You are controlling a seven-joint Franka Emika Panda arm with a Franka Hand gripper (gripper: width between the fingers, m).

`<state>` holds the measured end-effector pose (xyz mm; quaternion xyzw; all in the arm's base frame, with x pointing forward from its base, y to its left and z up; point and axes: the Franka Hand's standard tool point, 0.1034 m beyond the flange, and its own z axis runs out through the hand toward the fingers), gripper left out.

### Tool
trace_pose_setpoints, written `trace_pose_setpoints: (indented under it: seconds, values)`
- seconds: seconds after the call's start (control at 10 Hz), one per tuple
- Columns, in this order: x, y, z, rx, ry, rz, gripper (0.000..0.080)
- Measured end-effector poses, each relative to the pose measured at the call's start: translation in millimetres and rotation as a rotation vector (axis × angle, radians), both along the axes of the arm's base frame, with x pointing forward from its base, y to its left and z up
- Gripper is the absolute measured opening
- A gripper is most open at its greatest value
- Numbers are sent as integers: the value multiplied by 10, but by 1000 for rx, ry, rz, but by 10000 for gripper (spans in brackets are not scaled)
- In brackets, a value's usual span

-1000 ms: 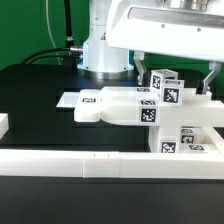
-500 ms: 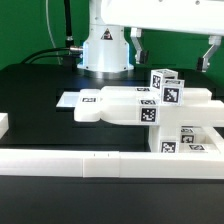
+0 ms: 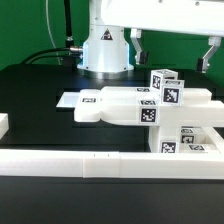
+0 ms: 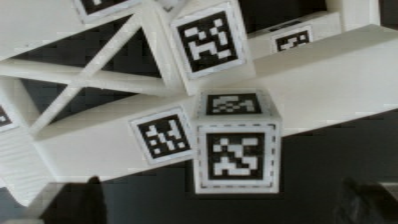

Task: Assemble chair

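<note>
Chair: tagged white pieces joined, lying on black table at exterior view's right, just behind long white border rail; backrest points toward exterior view's left.

Change: 1 s ago gripper sat low over chair; since 0.5 s ago parked above, unchanged. Fingers spread wide, holding nothing, apart from chair. Likely release done, part seated; wrist view too close to confirm joint.

Room: green backdrop, black cables far left, robot base on table's far part.
</note>
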<state>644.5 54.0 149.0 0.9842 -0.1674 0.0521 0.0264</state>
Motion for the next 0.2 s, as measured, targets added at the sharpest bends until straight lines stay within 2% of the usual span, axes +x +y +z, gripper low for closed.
trace_pose_setpoints:
  seconds: [0.2]
  values:
    - [0,0,-1,0,0,0,649]
